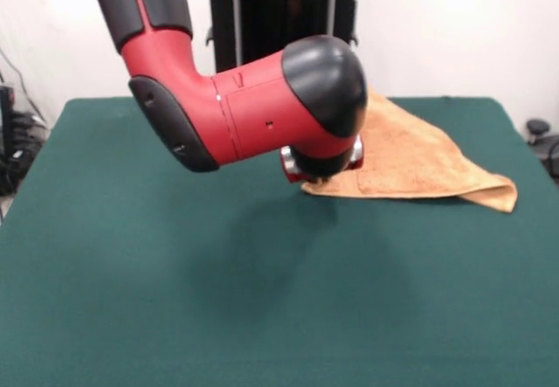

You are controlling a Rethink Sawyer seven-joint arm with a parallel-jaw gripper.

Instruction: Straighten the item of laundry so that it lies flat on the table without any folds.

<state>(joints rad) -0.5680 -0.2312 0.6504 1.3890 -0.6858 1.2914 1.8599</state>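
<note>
The orange-tan towel [417, 158] lies on the dark green table [175, 300] at the far right, folded over into a rough triangle with a doubled corner at its right tip. The red and black arm reaches down from the upper left. Its wrist end hangs over the towel's left edge. The gripper itself shows just below the arm's black elbow cap, its fingers closed. The towel's left part is hidden behind the arm.
The robot's black pedestal [279, 11] stands at the table's far side. Cables and dark gear [17, 142] lie off the table's left edge, and a small dark object [537, 129] sits off the right edge. The arm's shadow falls on the table's middle.
</note>
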